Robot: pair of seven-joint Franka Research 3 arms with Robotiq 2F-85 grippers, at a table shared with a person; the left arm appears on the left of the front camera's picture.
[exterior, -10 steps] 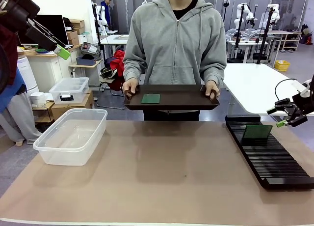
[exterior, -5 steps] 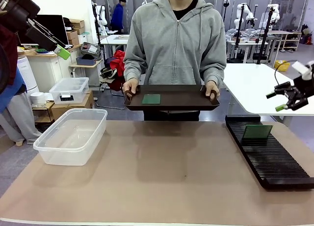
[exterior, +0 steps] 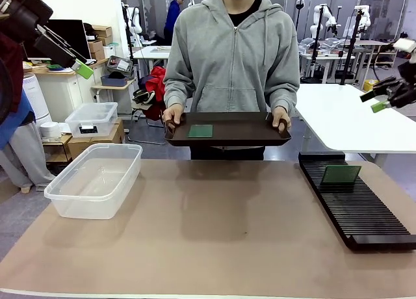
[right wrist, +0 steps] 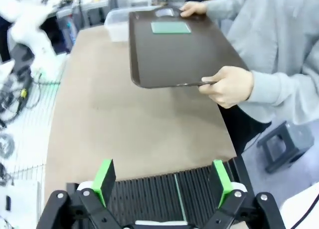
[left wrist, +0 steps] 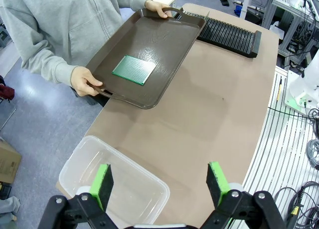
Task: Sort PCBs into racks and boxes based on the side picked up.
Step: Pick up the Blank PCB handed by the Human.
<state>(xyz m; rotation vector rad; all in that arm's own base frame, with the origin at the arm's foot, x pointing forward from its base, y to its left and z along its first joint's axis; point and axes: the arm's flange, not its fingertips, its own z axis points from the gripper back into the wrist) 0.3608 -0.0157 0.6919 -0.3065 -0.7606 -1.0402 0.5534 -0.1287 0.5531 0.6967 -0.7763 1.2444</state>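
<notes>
Green-padded right end effector (exterior: pixel 371 102) has risen higher.

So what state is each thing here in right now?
Tray: held by the person.
PCB on tray: lying flat.
Rack: one board slotted.
PCB in rack: standing upright.
Tub: empty, no lid.
Left jaws: open, empty.
Right jaws: open, empty.

No legible text, labels, brands or numbers on anything.
</notes>
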